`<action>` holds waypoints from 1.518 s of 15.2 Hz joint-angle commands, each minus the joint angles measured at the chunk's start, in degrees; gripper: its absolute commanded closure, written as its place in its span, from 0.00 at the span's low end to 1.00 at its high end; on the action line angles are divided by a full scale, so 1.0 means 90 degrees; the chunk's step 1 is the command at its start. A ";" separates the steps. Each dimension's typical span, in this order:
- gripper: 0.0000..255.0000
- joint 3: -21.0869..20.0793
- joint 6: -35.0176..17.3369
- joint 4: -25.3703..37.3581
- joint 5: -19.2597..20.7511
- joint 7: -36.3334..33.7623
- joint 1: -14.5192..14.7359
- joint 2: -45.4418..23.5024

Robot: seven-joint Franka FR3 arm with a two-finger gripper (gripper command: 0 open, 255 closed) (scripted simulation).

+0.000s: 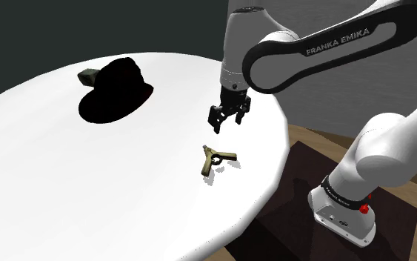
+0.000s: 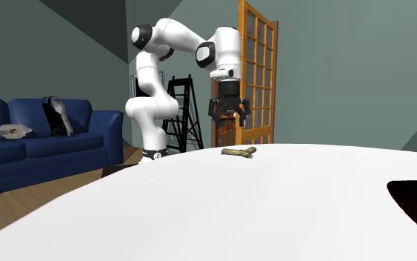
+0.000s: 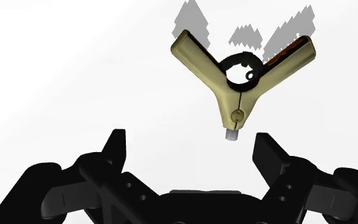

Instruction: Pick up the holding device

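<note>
**Fingers open above clamp, no contact**

Shoulder view: the fingers [image 1: 214,119] are spread wide and empty. The olive clamp [image 1: 215,160] lies flat on the white bench [image 1: 66,170] below them, apart.

Second exterior view: the clamp [image 2: 240,152] rests beneath the fingers, with clear air between.

Wrist view: the clamp [image 3: 231,89] lies beyond the fingertips, nearer one finger (not centred). Its nose points back toward them and its handles splay away. The long axis crosses the closing line.
</note>
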State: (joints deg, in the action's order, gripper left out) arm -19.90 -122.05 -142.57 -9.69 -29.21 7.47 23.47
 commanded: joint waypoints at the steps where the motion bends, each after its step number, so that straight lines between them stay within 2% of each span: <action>1: 0.00 -0.0247 -0.0355 0.0143 0.0089 -0.0280 -0.0002 -0.0485; 5: 0.00 -0.0696 -0.0951 0.0472 0.0461 -0.0928 -0.0015 -0.1439; 13: 0.00 -0.0789 -0.1685 0.0213 0.0714 -0.1142 -0.0050 -0.1953; 15: 0.00 -0.0788 -0.1685 0.0213 0.0714 -0.1141 -0.0049 -0.1952; 16: 1.00 -0.0789 -0.1680 0.0211 0.0709 -0.1141 -0.0047 -0.1945; 23: 1.00 -0.0789 -0.1680 0.0213 0.0711 -0.1142 -0.0047 -0.1947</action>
State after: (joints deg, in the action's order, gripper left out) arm -26.99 -137.17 -140.65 -3.29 -39.49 7.04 5.95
